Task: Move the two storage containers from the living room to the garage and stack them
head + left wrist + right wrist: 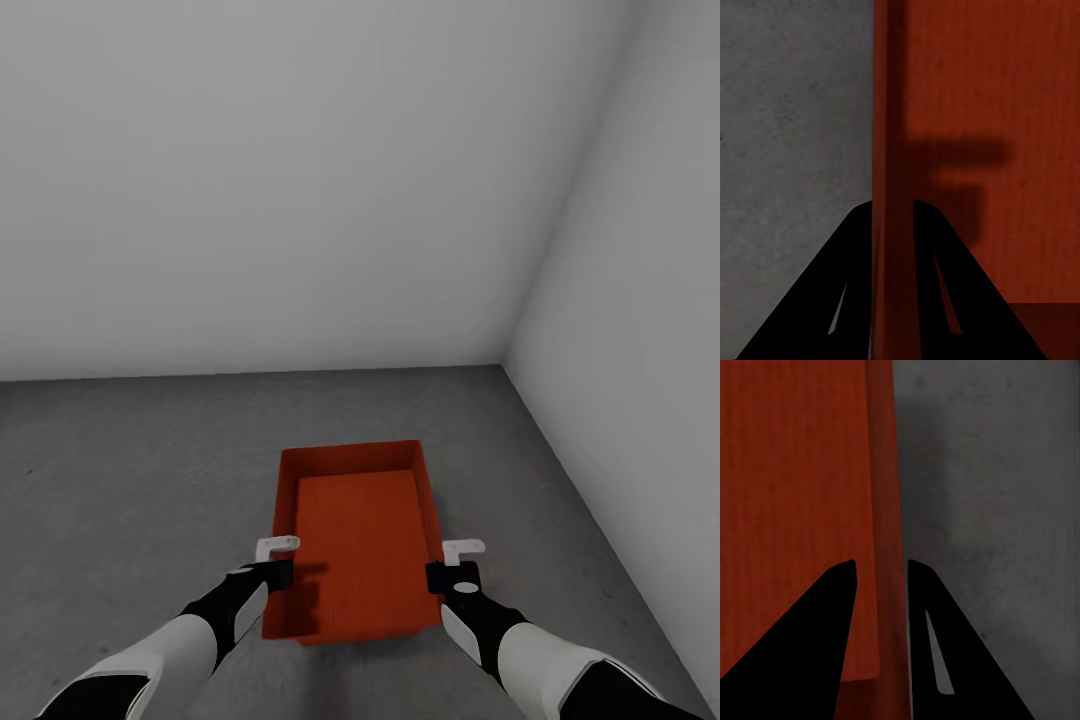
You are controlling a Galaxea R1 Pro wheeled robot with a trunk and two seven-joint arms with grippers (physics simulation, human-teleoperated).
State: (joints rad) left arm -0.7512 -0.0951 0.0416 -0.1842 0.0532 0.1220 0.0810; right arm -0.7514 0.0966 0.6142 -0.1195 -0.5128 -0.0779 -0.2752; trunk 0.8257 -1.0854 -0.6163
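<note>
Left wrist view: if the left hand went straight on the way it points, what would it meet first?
The left hand straddles the side wall of the orange-red ribbed plastic container, so it would slide further down over that wall; beyond lies the grey concrete floor, though depth is unclear.

Bare floor around container

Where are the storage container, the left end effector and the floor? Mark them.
storage container (pixel 357 540): head view, inner bottom.
left end effector (pixel 892 214): left wrist view, fingertips astride the container's wall.
floor (pixel 130 470): head view, bare grey concrete.
</note>
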